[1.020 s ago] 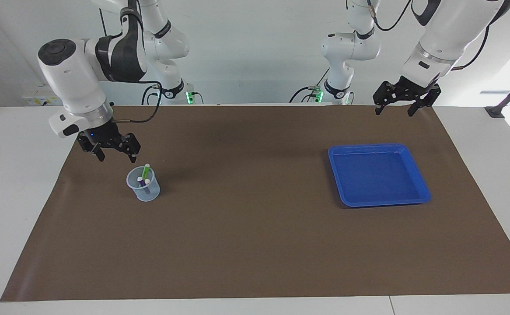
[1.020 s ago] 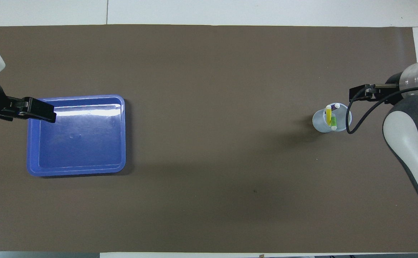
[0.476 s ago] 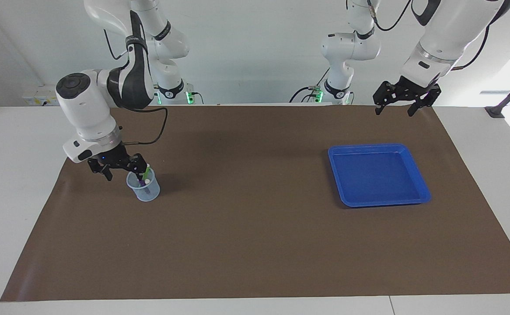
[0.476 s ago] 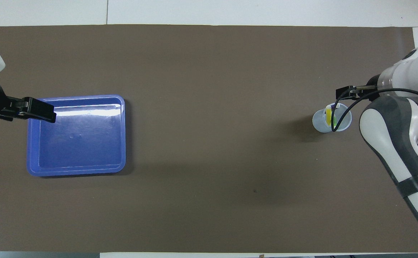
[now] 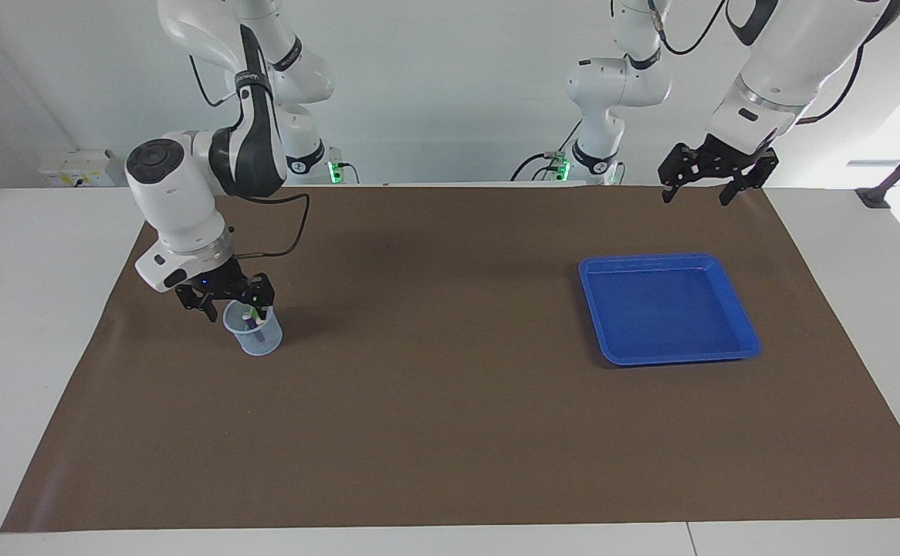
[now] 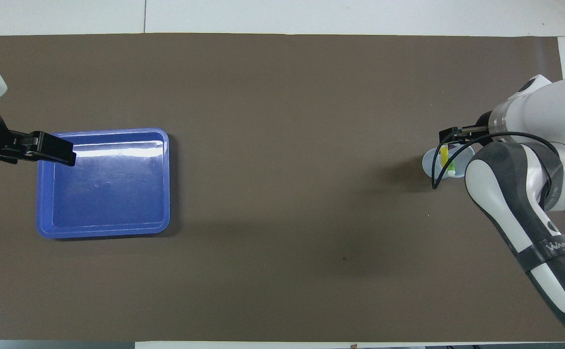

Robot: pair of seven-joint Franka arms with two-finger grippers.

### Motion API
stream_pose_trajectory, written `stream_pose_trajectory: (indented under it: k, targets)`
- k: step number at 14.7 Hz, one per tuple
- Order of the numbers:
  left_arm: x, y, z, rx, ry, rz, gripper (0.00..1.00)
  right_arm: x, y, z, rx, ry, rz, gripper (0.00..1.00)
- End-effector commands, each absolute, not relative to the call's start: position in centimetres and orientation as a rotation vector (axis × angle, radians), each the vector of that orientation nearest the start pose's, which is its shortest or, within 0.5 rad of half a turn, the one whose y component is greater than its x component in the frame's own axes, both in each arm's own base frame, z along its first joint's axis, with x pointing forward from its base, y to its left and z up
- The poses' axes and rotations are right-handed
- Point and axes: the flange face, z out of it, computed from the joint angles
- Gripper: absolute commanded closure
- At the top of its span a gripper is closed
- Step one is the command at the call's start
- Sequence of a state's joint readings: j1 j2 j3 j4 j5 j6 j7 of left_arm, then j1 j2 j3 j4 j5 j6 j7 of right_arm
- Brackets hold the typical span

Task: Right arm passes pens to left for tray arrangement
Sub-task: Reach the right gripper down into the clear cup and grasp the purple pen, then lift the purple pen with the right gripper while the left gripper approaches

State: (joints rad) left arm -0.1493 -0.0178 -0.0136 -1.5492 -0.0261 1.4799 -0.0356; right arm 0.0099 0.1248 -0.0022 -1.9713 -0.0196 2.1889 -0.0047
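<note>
The pens stand in a small translucent cup (image 5: 258, 338) (image 6: 430, 162) at the right arm's end of the table. I see a purple pen (image 5: 250, 317), a yellow pen (image 6: 443, 156) and a green pen (image 6: 450, 167). My right gripper (image 5: 235, 305) (image 6: 449, 138) is down at the cup's mouth, open, with its fingertips on either side of the pens' tops. The blue tray (image 5: 666, 309) (image 6: 103, 184) lies empty toward the left arm's end. Raised over the tray, my left gripper (image 5: 697, 193) (image 6: 64, 152) waits open and empty.
A brown mat (image 5: 450, 401) covers most of the white table. The right arm's black cable (image 6: 437, 165) loops over the cup in the overhead view. Its wrist and forearm (image 6: 520, 194) hide the mat beside the cup.
My right gripper dropped from above and beside the cup to its mouth, around the pens' tops, and its fingers have drawn slightly together. The left arm has not moved.
</note>
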Motion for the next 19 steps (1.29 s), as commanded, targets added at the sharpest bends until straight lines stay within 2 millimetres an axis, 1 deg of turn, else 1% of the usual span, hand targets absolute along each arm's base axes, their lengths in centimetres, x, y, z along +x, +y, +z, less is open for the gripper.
stream_pose_trajectory:
  k: [1,2,3,4,6,7,9,11,13,14,16,18,19]
  targets:
    - [52.4,-8.6,63.9,-3.142,0.209,0.081,0.00,58.4,0.2,42.0,-3.140,-0.062,-0.169,0.38]
    - [52.4,-8.6,63.9,-3.142,0.209,0.081,0.00,58.3,0.2,42.0,-3.140,-0.059,-0.166,0.48]
    - [52.5,-8.6,63.8,-3.142,0.209,0.084,0.00,58.2,0.2,41.7,-3.140,-0.062,-0.162,0.52]
    - [52.5,-8.6,63.8,-3.142,0.209,0.084,0.00,58.0,0.2,41.5,-3.140,-0.059,-0.161,0.55]
    - [52.4,-8.6,63.9,-3.142,0.209,0.081,0.00,58.0,0.2,41.5,-3.140,-0.059,-0.166,0.56]
    - [52.5,-8.6,63.8,-3.142,0.209,0.084,0.00,57.9,0.1,41.4,-3.140,-0.057,-0.164,0.58]
    - [52.4,-8.6,63.9,-3.142,0.209,0.081,0.00,57.9,0.2,41.4,-3.140,-0.059,-0.164,0.77]
    - [52.4,-8.6,63.9,-3.142,0.209,0.081,0.00,57.7,0.3,41.3,-3.138,-0.058,-0.166,0.99]
    - [52.0,-8.8,63.7,-3.138,0.214,0.119,0.00,57.8,0.2,41.3,-3.138,-0.055,-0.171,1.00]
    - [51.8,-9.2,63.7,-3.136,0.228,0.127,0.00,57.9,0.2,41.4,-3.138,-0.055,-0.181,1.00]
    - [51.9,-9.3,63.8,-3.137,0.228,0.113,0.00,58.2,0.1,41.8,-3.136,-0.052,-0.190,1.00]
    - [52.0,-8.5,63.8,-3.140,0.200,0.115,0.00,58.5,0.2,43.2,-3.134,-0.042,-0.219,1.00]
    - [52.1,-8.6,63.8,-3.140,0.204,0.110,0.00,58.5,0.2,44.6,-3.133,-0.042,-0.238,1.00]
